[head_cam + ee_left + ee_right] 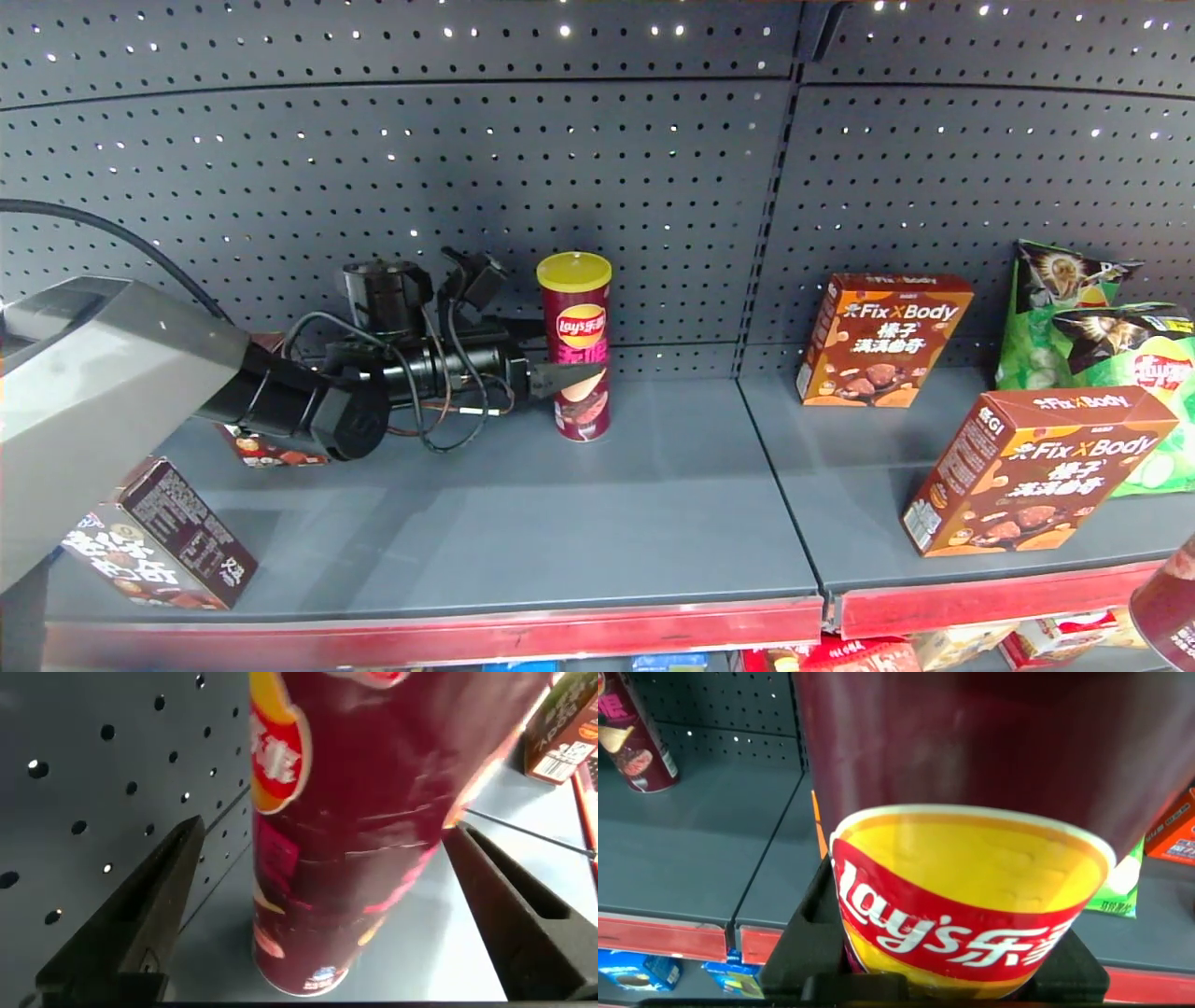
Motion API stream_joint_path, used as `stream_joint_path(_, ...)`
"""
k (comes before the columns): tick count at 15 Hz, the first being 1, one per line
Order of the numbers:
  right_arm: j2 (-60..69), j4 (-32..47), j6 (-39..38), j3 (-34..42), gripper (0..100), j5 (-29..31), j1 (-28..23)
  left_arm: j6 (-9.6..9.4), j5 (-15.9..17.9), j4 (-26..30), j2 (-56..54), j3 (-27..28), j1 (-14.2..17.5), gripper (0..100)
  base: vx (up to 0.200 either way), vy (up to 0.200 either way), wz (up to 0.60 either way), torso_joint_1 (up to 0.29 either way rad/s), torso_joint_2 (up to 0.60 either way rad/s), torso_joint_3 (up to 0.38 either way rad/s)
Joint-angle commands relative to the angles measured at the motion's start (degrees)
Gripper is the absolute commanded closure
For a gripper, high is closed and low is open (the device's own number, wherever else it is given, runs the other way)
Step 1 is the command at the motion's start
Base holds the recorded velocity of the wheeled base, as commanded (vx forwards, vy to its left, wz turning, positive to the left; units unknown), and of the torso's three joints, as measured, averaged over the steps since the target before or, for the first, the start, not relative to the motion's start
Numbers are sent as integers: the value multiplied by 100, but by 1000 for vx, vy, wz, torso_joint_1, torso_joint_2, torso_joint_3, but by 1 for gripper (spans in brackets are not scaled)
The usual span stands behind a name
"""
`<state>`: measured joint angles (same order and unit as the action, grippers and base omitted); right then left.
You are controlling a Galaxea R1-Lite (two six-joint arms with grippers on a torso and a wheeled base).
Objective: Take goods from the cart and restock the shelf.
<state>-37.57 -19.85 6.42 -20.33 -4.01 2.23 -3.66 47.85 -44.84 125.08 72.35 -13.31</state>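
A maroon chips can [581,347] with a yellow lid stands upright on the grey shelf [560,523], close to the pegboard back wall. My left gripper [583,378] reaches in from the left and is open, one finger [140,915] on each side of the can [355,831] with a gap to it. A second maroon chips can [971,859] sits in my right gripper [957,952], which is shut on it below the shelf's front edge at the right [1167,602]. From the right wrist view, the shelved can [640,737] is far off.
Two brown cookie boxes [882,338] [1036,471] and green chip bags [1102,345] fill the right bay. A dark box [159,551] lies at the front left, a red box [266,448] behind my left arm. The shelf has a red front lip [467,639].
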Motion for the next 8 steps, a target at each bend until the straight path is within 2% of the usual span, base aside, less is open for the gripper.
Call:
stream_joint_path(1,31,-2,-1,12,100,-3,-3,5,-4,1,175,174,-14,0,0,0,0,0,0,0)
stream_joint_path(5,39,-2,-1,29,100,-3,-3,111,5,1,342,473,-57,0,0,0,0,0,0,0)
stream_joint_path(8,39,-2,-1,29,100,-3,-3,120,14,1,483,578,-66,0,0,0,0,0,0,0)
